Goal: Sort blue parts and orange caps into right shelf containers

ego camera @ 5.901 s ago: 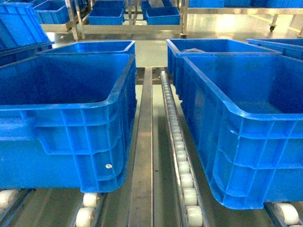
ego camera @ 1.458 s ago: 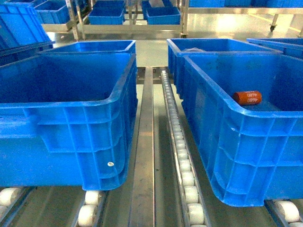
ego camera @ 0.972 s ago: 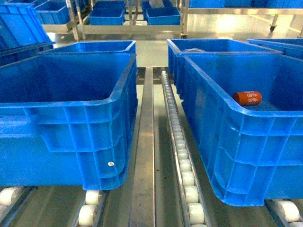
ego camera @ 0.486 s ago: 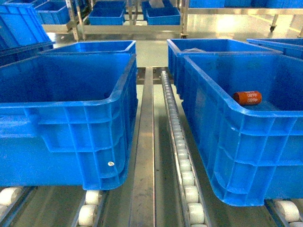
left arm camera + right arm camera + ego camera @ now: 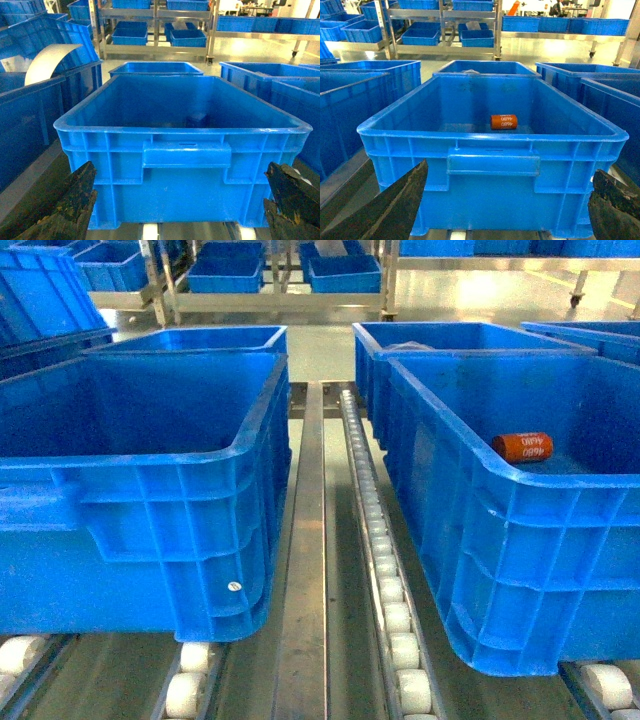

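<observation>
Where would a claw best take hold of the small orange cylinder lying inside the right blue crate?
Probably across its round side, near mid-length, coming straight down from above. The small orange cylindrical cap with white printing lies on its side on the floor of the large blue ribbed plastic crate, with its long axis running left to right. The tall walls block a sideways approach, and the end faces are hard to reach.

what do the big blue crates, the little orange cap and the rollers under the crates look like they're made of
The blue crate looks like moulded plastic: glossy sheen, ribbed walls, thick rolled rim. The orange cap lying on its side inside looks like smooth plastic with white printed characters, though it is too small to be sure. The rollers look like white plastic wheels, set in what seems a brushed metal rail.
</observation>
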